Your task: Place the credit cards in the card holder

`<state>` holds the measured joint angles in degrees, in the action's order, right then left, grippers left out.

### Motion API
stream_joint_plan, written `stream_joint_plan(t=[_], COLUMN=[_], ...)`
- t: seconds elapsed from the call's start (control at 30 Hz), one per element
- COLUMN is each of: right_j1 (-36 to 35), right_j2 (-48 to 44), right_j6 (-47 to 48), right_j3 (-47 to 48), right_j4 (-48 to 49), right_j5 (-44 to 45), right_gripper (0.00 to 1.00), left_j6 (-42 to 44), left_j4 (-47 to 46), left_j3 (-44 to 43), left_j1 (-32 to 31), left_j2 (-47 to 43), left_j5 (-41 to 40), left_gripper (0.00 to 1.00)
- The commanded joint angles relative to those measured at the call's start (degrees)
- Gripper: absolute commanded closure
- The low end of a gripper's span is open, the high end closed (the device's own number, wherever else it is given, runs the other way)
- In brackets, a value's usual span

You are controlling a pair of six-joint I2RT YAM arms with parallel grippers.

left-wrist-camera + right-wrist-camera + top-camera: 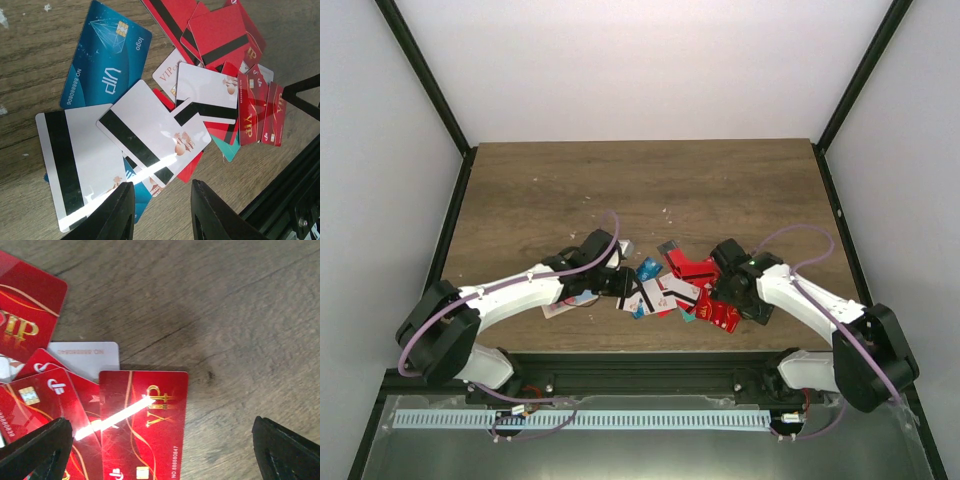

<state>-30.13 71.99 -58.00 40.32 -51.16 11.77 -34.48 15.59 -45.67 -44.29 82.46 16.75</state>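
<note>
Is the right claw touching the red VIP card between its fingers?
Apart. The right wrist view shows the right claw wide open, neither finger reaching the red VIP card.

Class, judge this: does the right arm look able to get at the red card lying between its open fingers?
Probably yes. The right gripper stands open above the red card, which lies uppermost with nothing over it. It lies flat on the table, so pinching an edge may be awkward.
</note>
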Motion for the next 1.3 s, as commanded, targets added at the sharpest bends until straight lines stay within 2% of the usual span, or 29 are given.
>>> stream_joint_plan(t=[0.0,0.27,0.47,0.63,0.87,1.27], right_j1=[2.0,5.7,6.1,6.1,4.4,-8.1], right_j2=[0.0,5.4,9.5,12.3,9.5,9.4], right_j6=[-0.3,3.8,4.5,6.3,6.1,0.2], right_j3=[-0.2,-6.6,-9.8,-8.6,-8.0,-2.4], right_j4=[-1.5,9.2,12.1,11.8,13.1,13.3], right_j5=[-1.5,-11.2,-13.5,-15.9,-22.0,-26.7], right_gripper=[0.0,0.12,0.27,0.41,0.47,0.47], left_j6=[0.2,1.2,1.7,1.9,1.6,0.4], left_j4=[-1.6,-2.1,-2.3,-2.8,-3.8,-6.4], left_j3=[1.6,2.5,3.3,4.2,5.8,8.6], left_j1=[-0.2,-0.2,-0.2,-0.2,-0.2,-0.2], left_j2=[-0.7,-0.4,-0.9,-1.1,-2.3,-5.0], left_j5=[0.0,0.4,0.4,0.4,0.7,3.7], left_gripper=[0.67,0.67,0.67,0.67,0.67,0.67])
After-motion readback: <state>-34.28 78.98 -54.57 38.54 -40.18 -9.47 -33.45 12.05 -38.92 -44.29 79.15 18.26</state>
